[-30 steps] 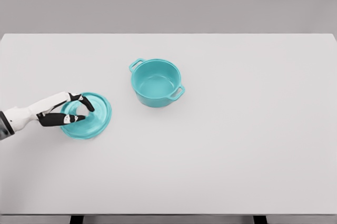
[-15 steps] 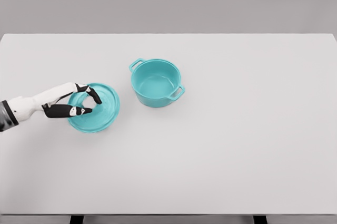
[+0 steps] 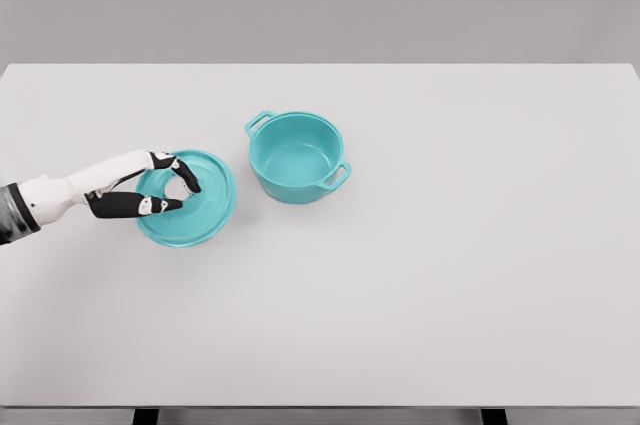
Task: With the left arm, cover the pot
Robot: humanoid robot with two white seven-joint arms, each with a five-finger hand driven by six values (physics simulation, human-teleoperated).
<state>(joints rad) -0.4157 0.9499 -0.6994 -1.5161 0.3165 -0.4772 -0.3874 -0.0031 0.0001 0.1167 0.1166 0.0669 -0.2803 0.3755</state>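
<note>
— Where is the left hand (image 3: 150, 188)?

— It reaches in from the left edge of the white table (image 3: 450, 275), white forearm first, dark fingers (image 3: 186, 174) pointing right.

— And what are those fingers doing?

— They are curled over the middle of the teal lid (image 3: 190, 200), clamped around its knob. One finger arches over from the far side, the thumb lies along the near side, and the pale knob shows between them.

— How does the lid sit?

— It appears slightly tilted, its round rim spreading out beyond the fingertips on the right and below. Whether it touches the table under the hand, I cannot tell.

— Where is the pot (image 3: 296, 157)?

— To the right of the fingertips and a little farther back, near the lid but apart from it. It stands upright and uncovered, teal like the lid, with one handle at its far left and one at its near right. A narrow strip of table shows between its wall and the lid's rim.
</note>
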